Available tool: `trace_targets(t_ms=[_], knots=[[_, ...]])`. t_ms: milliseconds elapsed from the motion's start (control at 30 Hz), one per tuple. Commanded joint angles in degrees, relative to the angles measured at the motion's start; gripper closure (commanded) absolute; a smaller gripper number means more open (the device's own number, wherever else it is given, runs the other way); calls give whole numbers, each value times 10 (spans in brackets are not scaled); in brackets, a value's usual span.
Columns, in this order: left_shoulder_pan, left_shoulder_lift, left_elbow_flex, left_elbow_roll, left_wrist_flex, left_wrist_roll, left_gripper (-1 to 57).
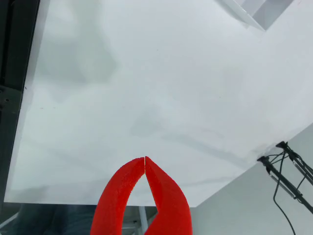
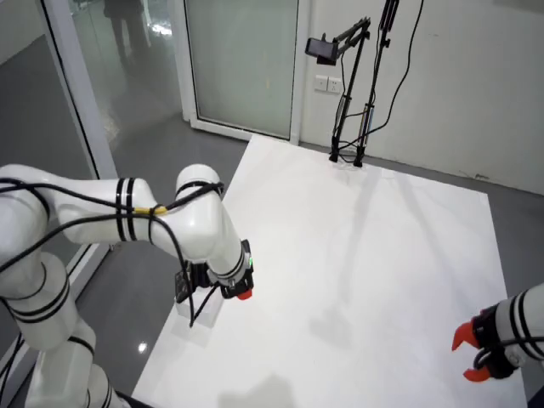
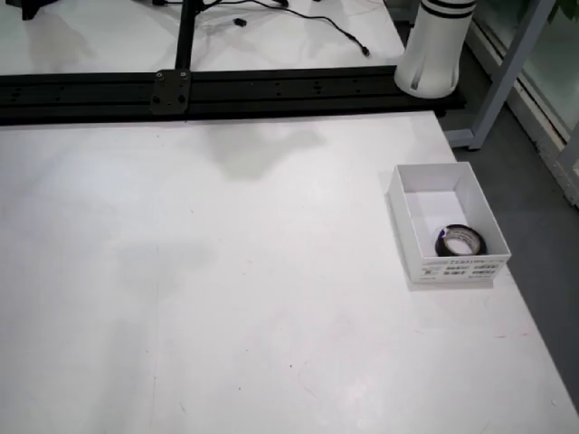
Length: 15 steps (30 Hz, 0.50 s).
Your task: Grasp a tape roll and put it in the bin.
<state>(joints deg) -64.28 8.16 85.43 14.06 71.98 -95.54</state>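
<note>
I see the tape [image 3: 460,241] lying inside the white bin [image 3: 425,197] near the bench [image 3: 226,271] edge in the overhead view. My hand [image 1: 145,159] is empty, red fingertips pressed together, over bare bench with the bin corner far off.

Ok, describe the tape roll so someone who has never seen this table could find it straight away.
In the view from above, look along the white table's right edge for the small white open box. The tape roll lies flat inside it, in the corner nearest the labelled wall. It is the only dark, ring-shaped thing there.
</note>
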Motion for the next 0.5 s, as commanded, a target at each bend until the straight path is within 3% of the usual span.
trace_targets(t_ms=[33, 500], knots=[[6, 0, 0, 0, 0, 0, 568], [23, 0, 0, 0, 0, 0, 568]])
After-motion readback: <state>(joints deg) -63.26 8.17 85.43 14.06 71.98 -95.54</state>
